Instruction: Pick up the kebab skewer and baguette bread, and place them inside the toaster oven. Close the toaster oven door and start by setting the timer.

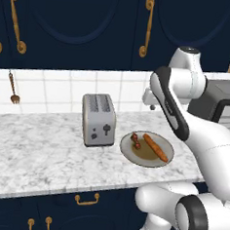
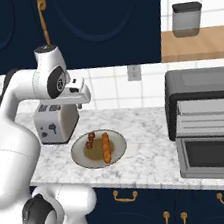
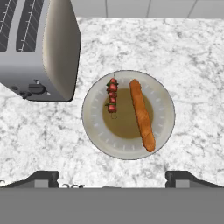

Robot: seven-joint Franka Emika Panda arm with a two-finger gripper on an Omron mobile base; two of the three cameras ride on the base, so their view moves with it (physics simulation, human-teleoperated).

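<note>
Hovering my end effector (image 3: 112,181) above plate (image 3: 164,105), jaws wide, holding nothing. Plate on bench (image 3: 192,57), silver toaster (image 3: 39,48) at its 10 o'clock in hand view. Skewer (image 3: 112,95) and baguette (image 3: 142,114) lie side by side on plate, both long axes running roughly 12 to 6. Skewer looks light, thin, stiff; pinch across meat chunks. Baguette looks rigid, light, crusty; grip mid-length across width. Toaster oven (image 2: 206,121) well apart, door (image 2: 213,154) appears shut.

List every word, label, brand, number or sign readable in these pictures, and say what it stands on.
No readable text in any view.
Small silver toaster: dark knobs and a lever on its front, no legible markings.
Toaster oven: no brand or dial numbers can be made out.
Plate, canister, cabinets: plain, no lettering.
</note>
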